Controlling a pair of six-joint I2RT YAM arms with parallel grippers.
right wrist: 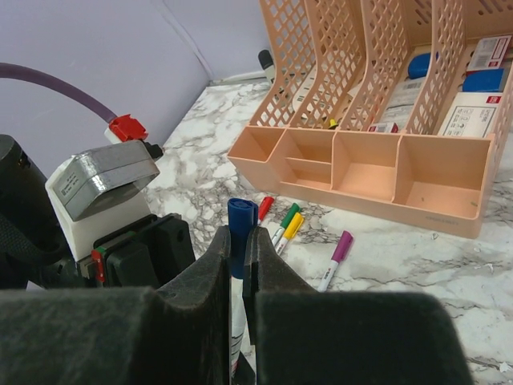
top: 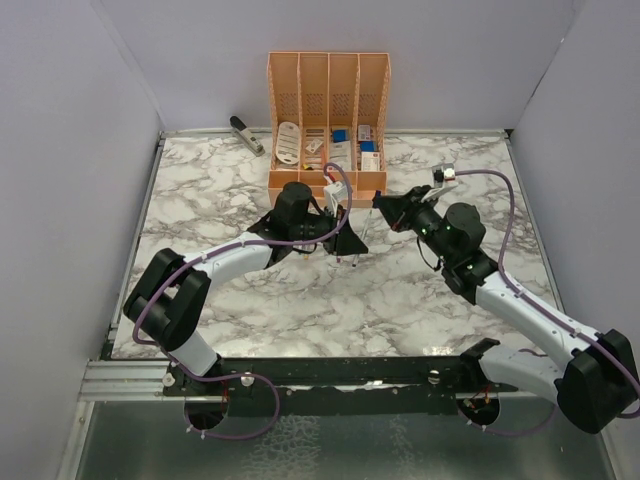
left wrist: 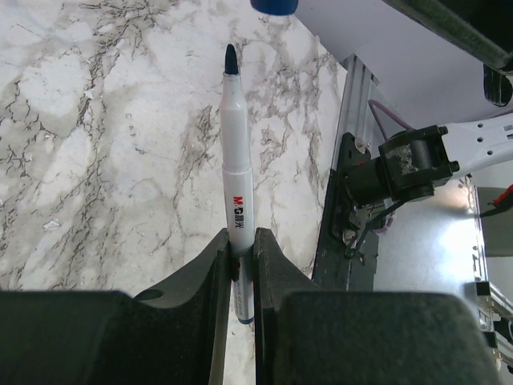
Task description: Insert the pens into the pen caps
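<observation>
My left gripper (left wrist: 240,241) is shut on a white pen (left wrist: 236,160) whose dark blue tip points away from the jaws. A blue pen cap (left wrist: 272,5) sits just beyond and to the right of that tip, apart from it. The blue pen cap (right wrist: 242,218) stands upright with my right gripper (right wrist: 238,237) shut on it, and a white barrel shows below it between the fingers. From above, the two grippers (top: 348,240) (top: 381,204) meet in front of the organizer. Red (right wrist: 265,205), green (right wrist: 287,217), yellow (right wrist: 291,227) and purple (right wrist: 337,253) capped pens lie on the table.
A peach mesh organizer (top: 327,185) with boxes and small items stands at the back centre, its front tray (right wrist: 361,168) close behind the capped pens. A black-and-silver stapler (top: 246,134) lies at the back left. Walls close in the marble table (top: 250,300) on three sides.
</observation>
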